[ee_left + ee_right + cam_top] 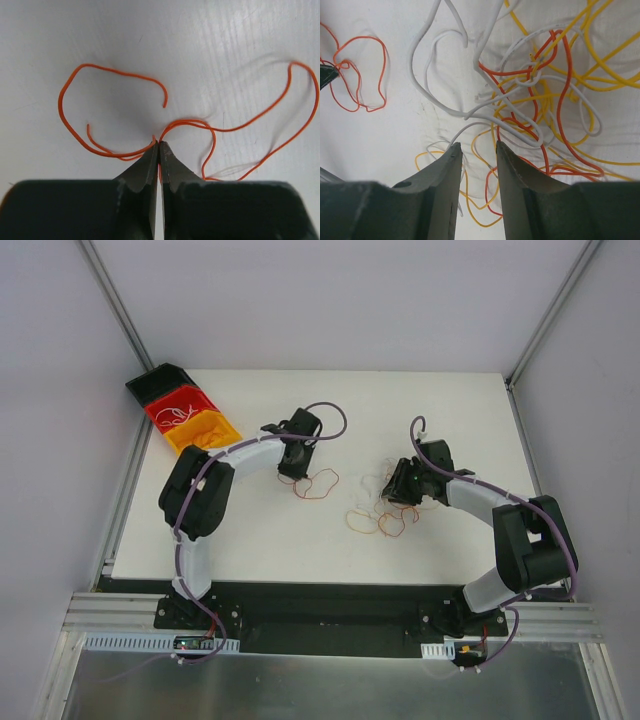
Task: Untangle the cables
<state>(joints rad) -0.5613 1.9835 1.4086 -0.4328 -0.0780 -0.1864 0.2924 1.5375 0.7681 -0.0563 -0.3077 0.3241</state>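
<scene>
Your left gripper (158, 145) is closed, its tips pinching the orange cable (100, 67) where its loops meet. That cable lies on the table (260, 540), apart from the others. Your right gripper (477, 145) stands part open, holding nothing, just short of the knot of cables (535, 95), which are white, yellow and red. The strands look feather-light, springy and slippery, so pinch one strand at a free loop and pull gently. Which strand passes under which in the knot is hard to tell, and the fingers hide the nearest ends.
</scene>
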